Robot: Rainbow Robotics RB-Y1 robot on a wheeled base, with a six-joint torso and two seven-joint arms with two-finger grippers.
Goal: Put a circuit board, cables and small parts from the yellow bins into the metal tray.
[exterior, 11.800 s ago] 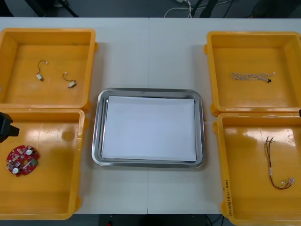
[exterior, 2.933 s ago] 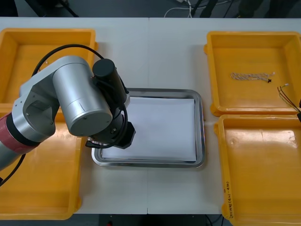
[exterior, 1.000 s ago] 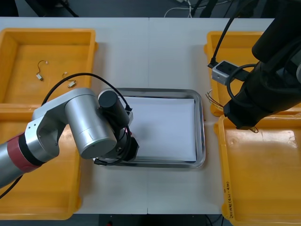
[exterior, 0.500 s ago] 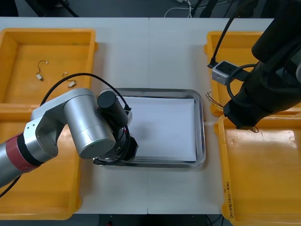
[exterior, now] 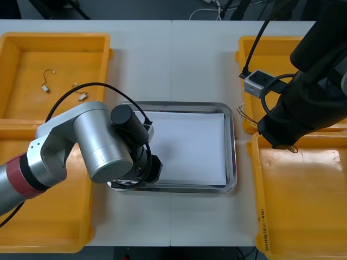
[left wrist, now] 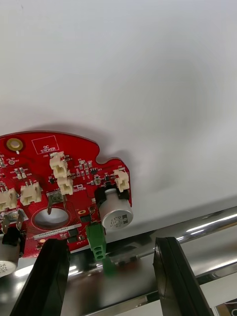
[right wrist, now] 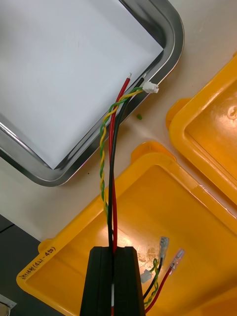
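Note:
A round red circuit board [left wrist: 64,182] lies on the white inside of the metal tray [left wrist: 197,232], close to its rim. My left gripper [left wrist: 111,256] stands open just short of the board, neither finger touching it. In the front view the left arm [exterior: 103,143] covers the tray's front left corner [exterior: 232,146]. My right gripper [right wrist: 113,249] is shut on the red and yellow cable [right wrist: 111,148]. The cable's free end reaches over the tray's rim [right wrist: 168,29]. The right arm [exterior: 303,103] hangs over the two right bins.
Two small metal parts [exterior: 46,81] [exterior: 81,96] lie in the far left yellow bin [exterior: 16,43]. The near left bin [exterior: 49,216] and near right bin [exterior: 303,206] flank the tray. Under the right gripper is a yellow bin's wall [right wrist: 163,197].
My left wrist has moved far across and down to the tray's front left corner. The right arm has moved in towards the tray.

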